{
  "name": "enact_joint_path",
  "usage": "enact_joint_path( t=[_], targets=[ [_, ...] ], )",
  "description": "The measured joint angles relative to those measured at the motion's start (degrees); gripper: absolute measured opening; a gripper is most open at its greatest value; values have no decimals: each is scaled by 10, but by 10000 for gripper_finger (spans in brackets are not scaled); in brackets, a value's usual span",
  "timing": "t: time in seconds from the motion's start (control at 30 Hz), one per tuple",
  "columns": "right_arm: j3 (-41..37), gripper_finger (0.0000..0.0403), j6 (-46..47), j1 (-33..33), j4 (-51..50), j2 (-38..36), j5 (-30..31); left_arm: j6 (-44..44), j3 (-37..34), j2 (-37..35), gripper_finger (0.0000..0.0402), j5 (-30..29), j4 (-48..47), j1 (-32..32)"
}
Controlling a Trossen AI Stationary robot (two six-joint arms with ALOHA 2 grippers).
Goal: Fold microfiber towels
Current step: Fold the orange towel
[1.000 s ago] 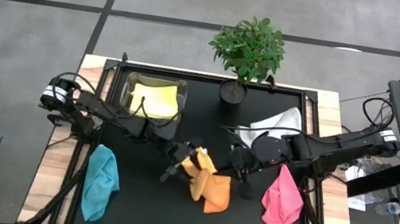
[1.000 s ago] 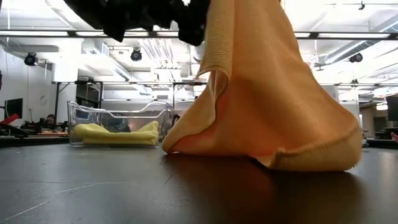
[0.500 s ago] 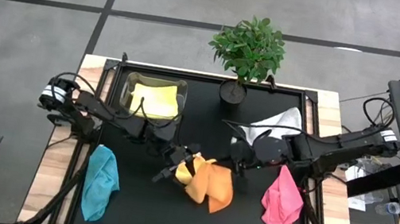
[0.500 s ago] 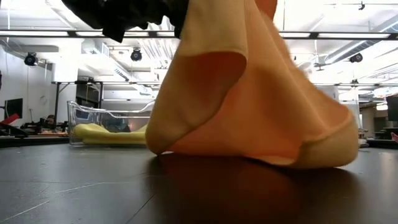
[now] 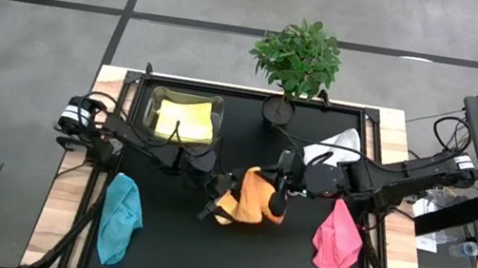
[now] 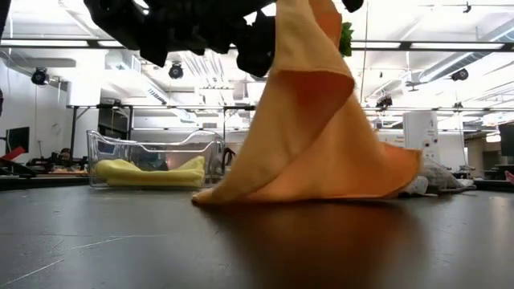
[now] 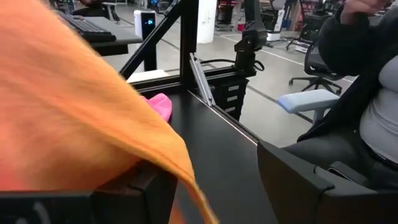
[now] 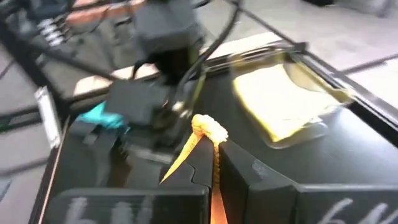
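The orange towel [image 5: 254, 200] hangs bunched at the table's middle, and its lower edge [image 6: 305, 193] lies on the black tabletop. My right gripper [image 5: 279, 196] is shut on its top and reaches in from the right. My left gripper [image 5: 214, 203] stands open at the towel's left side, with cloth draped over it. A yellow towel [image 5: 185, 122] lies in the clear box. The teal towel [image 5: 120, 217] lies at the near left, the pink towel [image 5: 337, 242] at the near right, and the white-grey towel [image 5: 335, 145] at the far right. My left gripper touches the orange towel where a fold [image 7: 93, 124] drapes over one finger [image 7: 140, 190]. The other finger stands free, with a wide gap between them. A strip of cloth [image 7: 198, 202] hangs down in that gap. My right gripper pinches a gathered bit of the towel's upper edge [image 8: 208, 129] between its two fingers, and a small tuft sticks out past the tips. The fingers come nearly level from the table's right. The towel hangs below them, slack, with its lower edge on the table.
The clear plastic box [image 5: 187, 97] stands at the far left. A potted plant [image 5: 295, 61] stands at the far edge. In the left wrist view a seated person [image 7: 367, 112] shows beyond the table's right edge.
My right gripper has rolled its wrist and stayed shut on the orange towel. The towel's near part, which lay spread toward the near edge, has been drawn in and folded over. It now hangs as a narrower bunch nearer the table's middle. My left gripper has sunk slightly.
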Motion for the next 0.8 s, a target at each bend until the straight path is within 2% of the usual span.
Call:
enact_joint_path(
  t=[0.23,0.4,0.53,0.7,0.8],
  targets=[
    [0,8,46,0,0,0,82,-1,9,5,200,-15,1,0],
    [0,8,60,0,0,0,95,-14,8,5,192,-77,0,0],
    [0,8,61,0,0,0,96,-14,7,6,139,-89,-2,0],
    [0,8,61,0,0,0,96,-22,9,4,19,-124,-2,0],
    [0,8,60,4,-10,0,95,-31,7,-3,6,-132,-7,1]
  ],
)
